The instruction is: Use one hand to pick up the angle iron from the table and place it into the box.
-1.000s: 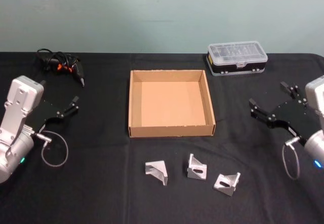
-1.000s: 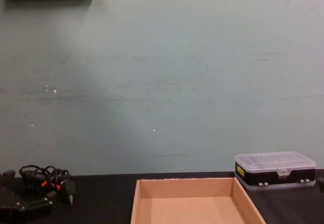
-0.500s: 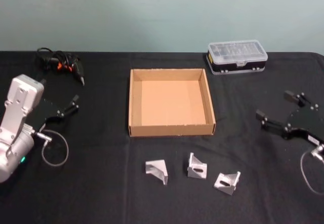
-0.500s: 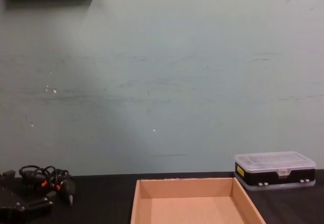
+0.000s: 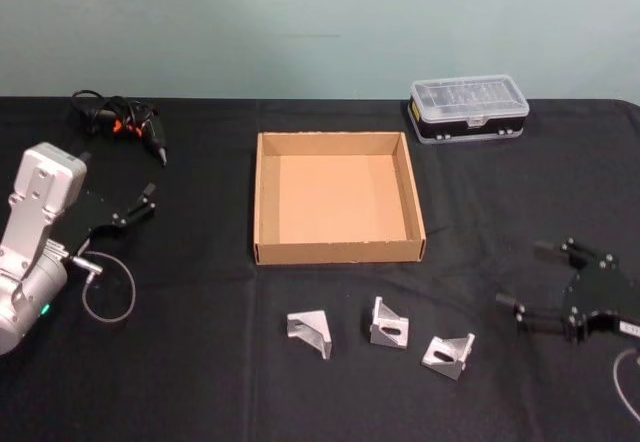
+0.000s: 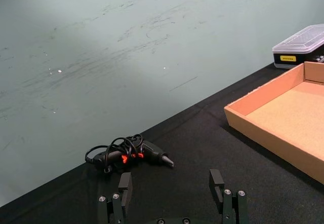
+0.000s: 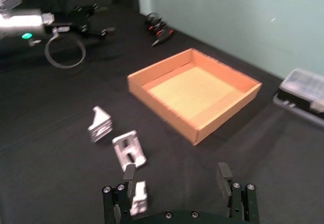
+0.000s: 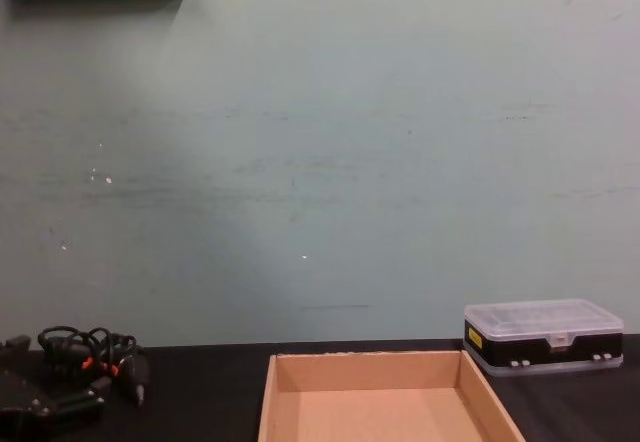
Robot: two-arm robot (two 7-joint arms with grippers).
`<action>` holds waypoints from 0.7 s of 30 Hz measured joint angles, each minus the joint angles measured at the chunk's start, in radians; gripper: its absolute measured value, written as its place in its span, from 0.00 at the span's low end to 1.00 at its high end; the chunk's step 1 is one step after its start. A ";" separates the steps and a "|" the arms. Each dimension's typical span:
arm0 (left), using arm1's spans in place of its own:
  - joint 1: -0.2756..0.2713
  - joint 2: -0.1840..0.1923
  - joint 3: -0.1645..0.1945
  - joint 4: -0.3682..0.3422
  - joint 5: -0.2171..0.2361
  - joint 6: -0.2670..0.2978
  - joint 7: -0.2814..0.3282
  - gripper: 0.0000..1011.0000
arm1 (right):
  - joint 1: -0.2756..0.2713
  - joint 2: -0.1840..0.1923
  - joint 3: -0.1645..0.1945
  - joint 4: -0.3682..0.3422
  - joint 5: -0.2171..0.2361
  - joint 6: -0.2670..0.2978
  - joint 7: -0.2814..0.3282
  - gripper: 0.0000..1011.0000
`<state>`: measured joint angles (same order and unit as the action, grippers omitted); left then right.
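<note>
Hovering with fingers spread wide, the right gripper (image 5: 522, 276) is the nearer hand to the rightmost angle iron (image 5: 448, 354), which lies on the table (image 5: 200, 362) just to its left, in front of the cardboard box (image 5: 335, 255). The left gripper (image 5: 145, 204), also open, sits parked well apart.

Light grey boxy wrist (image 5: 45, 187), thin looped cable (image 5: 133, 287), black screw-studded left claw (image 6: 171, 183) and right claw (image 7: 176, 173).

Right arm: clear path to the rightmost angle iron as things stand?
Probably yes. The right tool sits open just right of the rightmost angle iron, with only bare table between them. The left tool is parked at the far left.
</note>
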<state>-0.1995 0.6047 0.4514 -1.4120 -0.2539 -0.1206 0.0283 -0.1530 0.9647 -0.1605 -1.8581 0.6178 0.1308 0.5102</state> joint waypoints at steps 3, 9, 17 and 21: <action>0.000 0.000 0.000 0.000 0.000 0.000 0.000 0.99 | -0.014 0.014 0.000 -0.003 0.002 0.012 0.025 0.99; 0.000 0.000 0.000 0.000 0.000 0.000 0.000 0.99 | -0.029 0.023 -0.020 -0.013 -0.003 0.034 0.042 0.99; 0.000 0.000 0.000 0.000 0.000 0.000 0.000 0.99 | -0.016 0.015 -0.069 -0.004 -0.037 0.056 0.050 0.99; 0.000 0.000 0.000 0.000 0.000 0.000 0.000 0.99 | -0.001 0.005 -0.095 0.008 -0.056 0.064 0.055 0.99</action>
<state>-0.1995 0.6047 0.4514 -1.4120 -0.2539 -0.1205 0.0283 -0.1543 0.9700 -0.2558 -1.8498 0.5617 0.1947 0.5655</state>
